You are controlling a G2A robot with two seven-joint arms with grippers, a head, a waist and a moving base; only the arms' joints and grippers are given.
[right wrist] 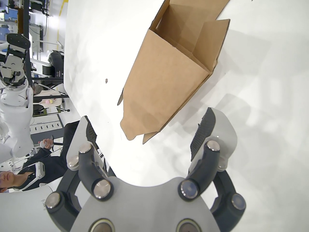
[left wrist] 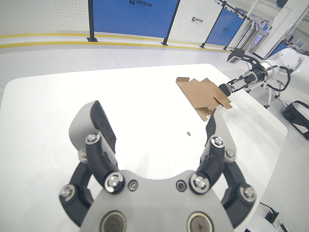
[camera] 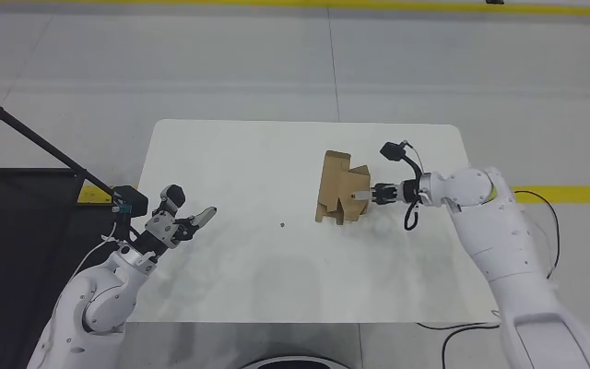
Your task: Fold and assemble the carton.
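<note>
While both arms hang over it, the white surface [camera: 267, 277] spreads wide, its corners rounded. The right arm [camera: 470, 189] stretches in from the right side, about level with the middle of the surface. The left arm [camera: 101, 295] sits at the near left corner.

The brown carton [camera: 339, 189] lies on its side on the right half of the surface, well apart from the left arm. It is partly opened into a hollow sleeve. Its far end gapes with the flaps folded out, as the right wrist view [right wrist: 164, 78] shows, and its other end points toward the right arm with small flaps hanging loose.

The right jaws are spread wide and pinch nothing. The carton's near flaps reach just in between their ribbed pads [right wrist: 204, 129], though I cannot tell whether cardboard touches either one. The left jaws are likewise spread wide with nothing between them, their pads [left wrist: 103, 124] above bare surface and aimed toward the carton.

Between the left jaws and the carton, nearer the carton, a small dark speck [camera: 282, 223] lies on the surface.
</note>
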